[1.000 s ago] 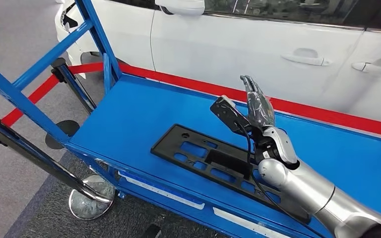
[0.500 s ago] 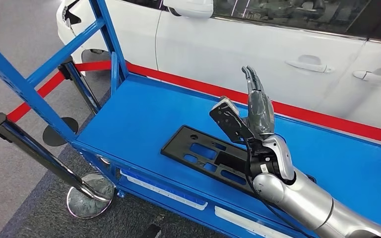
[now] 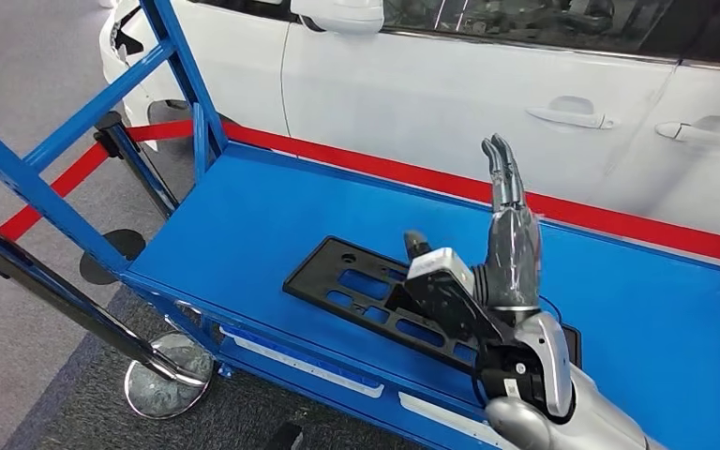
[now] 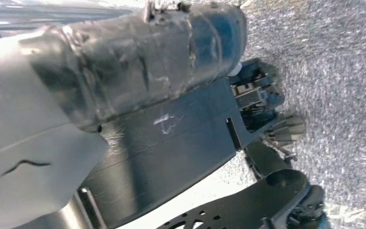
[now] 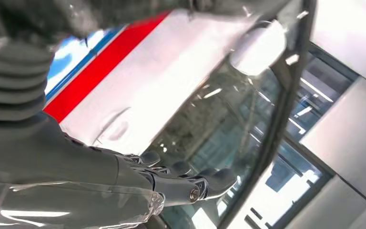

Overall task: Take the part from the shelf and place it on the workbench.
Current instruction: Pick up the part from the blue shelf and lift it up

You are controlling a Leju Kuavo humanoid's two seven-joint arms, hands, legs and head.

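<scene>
The black flat part (image 3: pixel 352 279), a long panel with several cut-outs, lies flat on the blue workbench (image 3: pixel 244 211). My right hand (image 3: pixel 512 234) is raised above the part's right end, fingers straight and pointing up, holding nothing and clear of the part. In the right wrist view the same hand (image 5: pixel 119 183) shows its dark fingers (image 5: pixel 186 183) stretched out against the car's side window. In the left wrist view my left hand (image 4: pixel 124 62) hangs above the grey floor; its plastic-wrapped thumb shows, its fingers are hidden.
A white car (image 3: pixel 431 84) stands just behind the workbench, with a red barrier belt (image 3: pixel 619 217) along its far edge. Blue frame posts (image 3: pixel 183 75) rise at the bench's left end. A black stanchion (image 3: pixel 56 281) with a chrome base (image 3: pixel 167 377) stands at front left.
My right hand has lifted and drawn back toward me, away from the middle of the part. The part lies where it was. The camera swayed slightly.
</scene>
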